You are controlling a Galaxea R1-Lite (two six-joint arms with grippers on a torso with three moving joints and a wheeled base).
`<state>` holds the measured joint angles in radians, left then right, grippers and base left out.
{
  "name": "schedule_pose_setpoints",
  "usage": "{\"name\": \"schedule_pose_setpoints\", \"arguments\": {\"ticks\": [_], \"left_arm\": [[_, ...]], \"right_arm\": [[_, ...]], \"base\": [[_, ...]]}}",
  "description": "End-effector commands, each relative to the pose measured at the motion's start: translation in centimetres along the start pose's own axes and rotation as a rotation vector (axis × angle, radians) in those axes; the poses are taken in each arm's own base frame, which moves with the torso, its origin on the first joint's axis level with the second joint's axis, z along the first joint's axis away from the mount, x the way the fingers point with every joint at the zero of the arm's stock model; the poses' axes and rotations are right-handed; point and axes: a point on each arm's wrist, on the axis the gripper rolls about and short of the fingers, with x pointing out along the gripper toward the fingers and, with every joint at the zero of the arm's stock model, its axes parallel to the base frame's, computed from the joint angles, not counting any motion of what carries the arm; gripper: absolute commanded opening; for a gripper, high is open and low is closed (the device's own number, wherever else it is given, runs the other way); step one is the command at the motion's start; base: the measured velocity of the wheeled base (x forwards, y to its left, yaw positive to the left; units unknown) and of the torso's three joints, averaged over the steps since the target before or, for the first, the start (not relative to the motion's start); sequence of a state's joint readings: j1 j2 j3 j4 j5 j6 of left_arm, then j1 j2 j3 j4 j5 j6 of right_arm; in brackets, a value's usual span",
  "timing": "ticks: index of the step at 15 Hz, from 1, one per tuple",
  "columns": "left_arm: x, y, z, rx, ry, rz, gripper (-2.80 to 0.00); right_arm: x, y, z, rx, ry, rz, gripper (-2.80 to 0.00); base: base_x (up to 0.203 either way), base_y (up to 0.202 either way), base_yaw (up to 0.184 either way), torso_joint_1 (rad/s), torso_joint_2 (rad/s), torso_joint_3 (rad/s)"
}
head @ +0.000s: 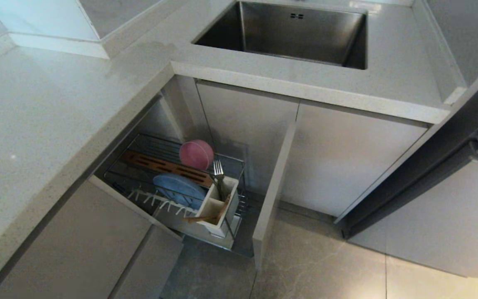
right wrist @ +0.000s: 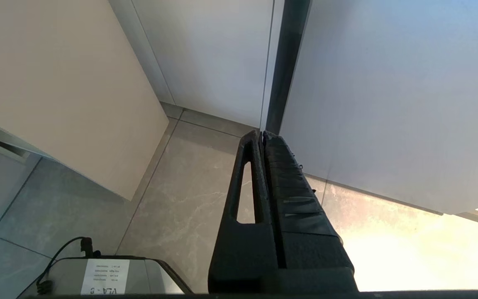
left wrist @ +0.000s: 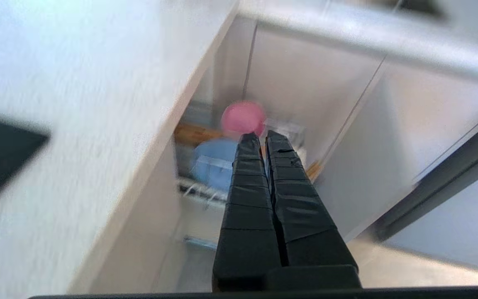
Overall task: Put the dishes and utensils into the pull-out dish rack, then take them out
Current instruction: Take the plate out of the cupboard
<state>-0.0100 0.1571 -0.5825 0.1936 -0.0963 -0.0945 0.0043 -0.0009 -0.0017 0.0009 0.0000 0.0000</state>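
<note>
The pull-out dish rack (head: 239, 189) stands drawn out under the counter. The pink bowl (head: 196, 154) sits on edge at its back, by the brown slotted strip (head: 156, 165). The blue plate (head: 179, 189) leans among the white prongs (head: 152, 200). The white utensil box (head: 222, 207) holds the fork (head: 218, 171) upright and the chopsticks (head: 210, 216) slanting; the spoon is hidden. Neither arm shows in the head view. My left gripper (left wrist: 262, 137) is shut, empty, high above the rack, with the bowl (left wrist: 243, 118) and plate (left wrist: 216, 162) below. My right gripper (right wrist: 261, 135) is shut, empty, over the floor.
The rack's beige panel front (head: 273, 189) juts out toward the floor. The grey counter (head: 56, 108) overhangs the rack's left side. A steel sink (head: 288, 33) lies at the back. A grey box with a white label (right wrist: 106, 276) sits on the tiled floor (right wrist: 181, 199).
</note>
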Motion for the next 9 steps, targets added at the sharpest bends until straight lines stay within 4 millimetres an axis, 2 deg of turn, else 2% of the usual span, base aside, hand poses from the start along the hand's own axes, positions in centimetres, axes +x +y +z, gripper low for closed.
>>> {"name": "schedule_pose_setpoints", "arguments": {"ticks": [1,5,9], "left_arm": [[3.3,0.1,2.8,-0.042,0.083,0.002,-2.80],[10.8,0.3,7.5,-0.209,0.181,0.006,-2.80],[17.5,-0.1,9.0,-0.419,0.291,-0.028,-2.80]], "right_arm": [[0.0,0.0,0.0,0.000,0.001,0.000,-2.80],[0.0,0.0,0.0,0.000,0.001,0.000,-2.80],[0.0,0.0,0.0,0.000,0.000,0.000,-2.80]], "base": [[0.000,0.000,0.000,0.000,0.00,0.000],[0.000,0.000,0.000,0.000,0.00,0.000],[0.000,0.000,0.000,0.000,0.00,0.000]]}}
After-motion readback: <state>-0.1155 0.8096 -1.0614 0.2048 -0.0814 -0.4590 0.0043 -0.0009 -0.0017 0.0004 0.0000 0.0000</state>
